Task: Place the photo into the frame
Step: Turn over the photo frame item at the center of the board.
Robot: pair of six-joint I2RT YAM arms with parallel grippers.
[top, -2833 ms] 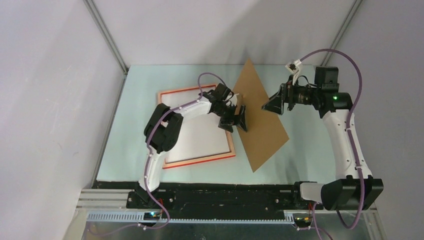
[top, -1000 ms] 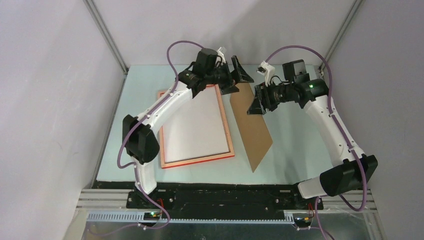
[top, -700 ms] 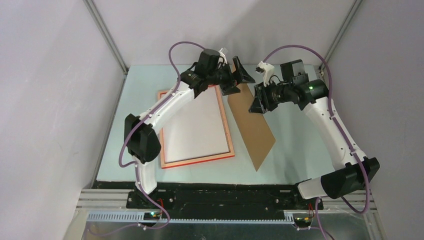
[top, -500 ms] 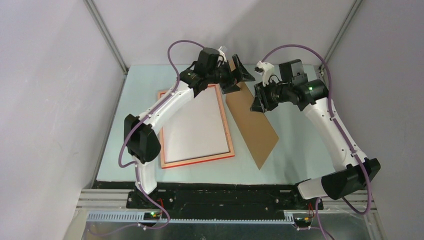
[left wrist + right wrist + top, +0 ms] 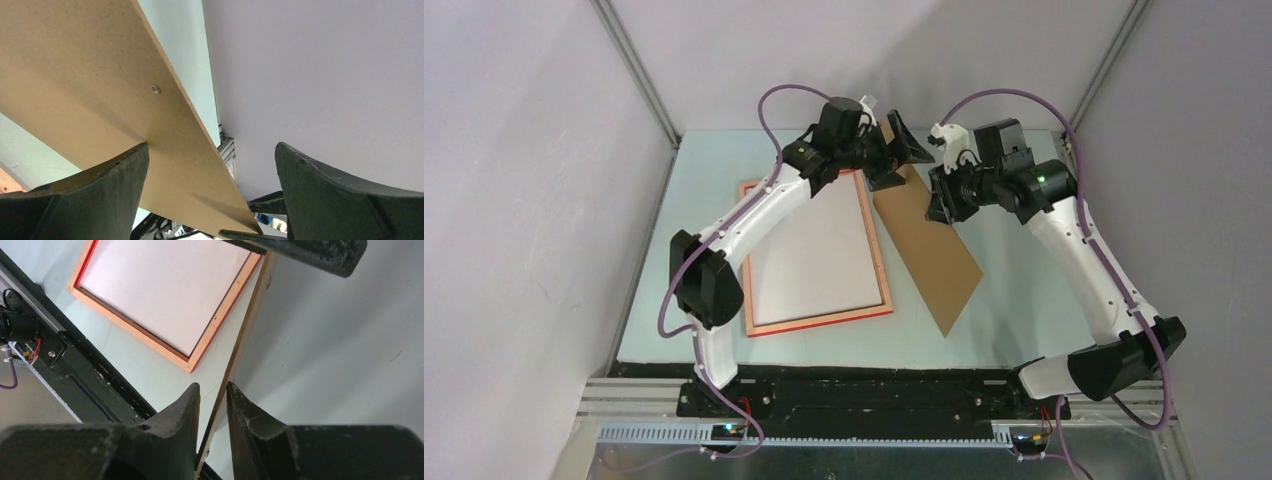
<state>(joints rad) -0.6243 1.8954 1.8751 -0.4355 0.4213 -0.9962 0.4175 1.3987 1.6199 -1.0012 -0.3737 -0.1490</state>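
Right wrist view shows the right gripper (image 5: 212,390) pinching the backing board (image 5: 929,255) by its edge, jaws narrower than a second ago. Unchanged, the left gripper (image 5: 902,150) gapes wide around the board's far corner, holding nothing. Beside the board the frame (image 5: 824,322) lies flat, holding what may be the photo (image 5: 809,250), white side up.

**Soft, even light and little glare**

The overhead view is bright and sharp, lit diffusely from above, with barely any shadow on the pale green table top (image 5: 1014,300). In the right wrist view, a broad grey shadow spreads to the right of the plain brown backing board (image 5: 929,255). There the white area inside the thin red-and-wood rectangular frame (image 5: 226,310) is almost washed out. In the left wrist view, the board's upper face lightens towards the bottom.
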